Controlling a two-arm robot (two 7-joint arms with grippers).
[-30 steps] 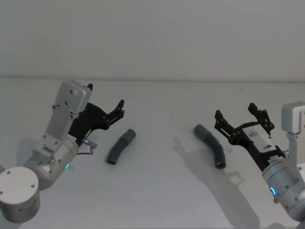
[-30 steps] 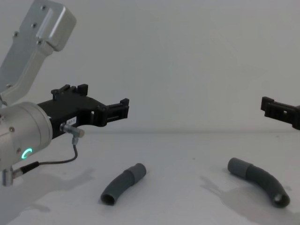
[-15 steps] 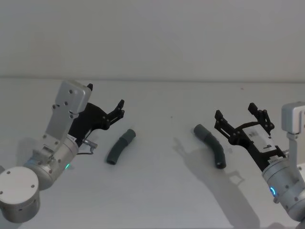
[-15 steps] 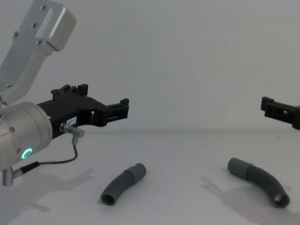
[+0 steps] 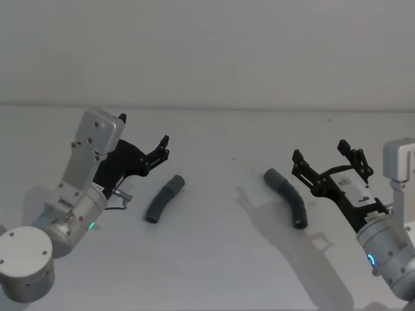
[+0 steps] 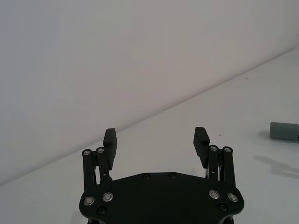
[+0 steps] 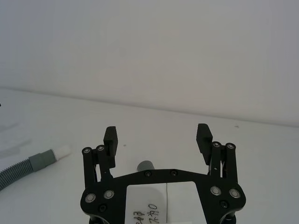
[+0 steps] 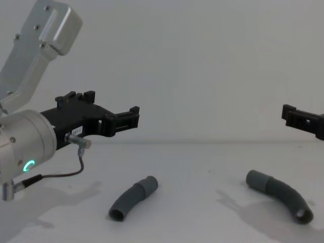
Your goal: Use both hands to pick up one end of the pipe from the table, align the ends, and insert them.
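Pipe pieces: two bent grey tubes lie flat on the table [image 5: 214,259], well apart from each other.
Left pipe piece [image 5: 164,199]: it lies near the left gripper, lower down than the claw, with its wide collar end pointing away from the robot.
Right pipe piece [image 5: 286,196]: it lies just beside the right gripper, with its collar at the far end and its dark mouth at the near end.
Left gripper [image 5: 163,148]: it hangs in the air above the table, claw apart, holding nothing.
Right gripper [image 5: 329,162]: it hangs in the air too, claw apart, holding nothing.
Step now: I think both arms are getting ready to go down and grab a piece each.
What could go wrong: the tubes are round and bent, so a claw that closes off-centre could make one roll or spin away.
Another risk: if a claw grabs right at the end, it may cover the mouth, and then the two ends cannot go together.
Later risk: if the pieces are held crooked, the ends may bump and not slide in.
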